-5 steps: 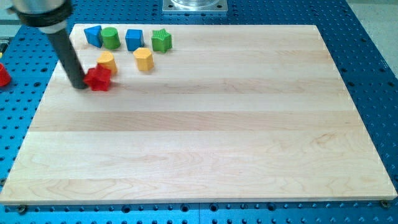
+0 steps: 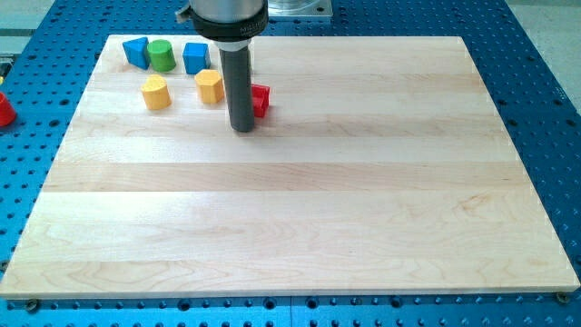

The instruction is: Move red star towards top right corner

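The red star (image 2: 260, 99) lies on the wooden board (image 2: 300, 227) in its upper left part, half hidden behind the rod. My tip (image 2: 242, 128) rests on the board just left of and below the star, touching or nearly touching it. The dark rod rises from the tip to the view's top.
Two yellow blocks (image 2: 155, 92) (image 2: 210, 86) sit left of the rod. Above them are a blue block (image 2: 136, 52), a green cylinder (image 2: 162, 55) and another blue block (image 2: 195, 57). A red block (image 2: 4, 109) lies off the board at the view's left edge.
My tip and the red star have moved right, past the two yellow blocks. The rod now hides the green block that showed at the top.
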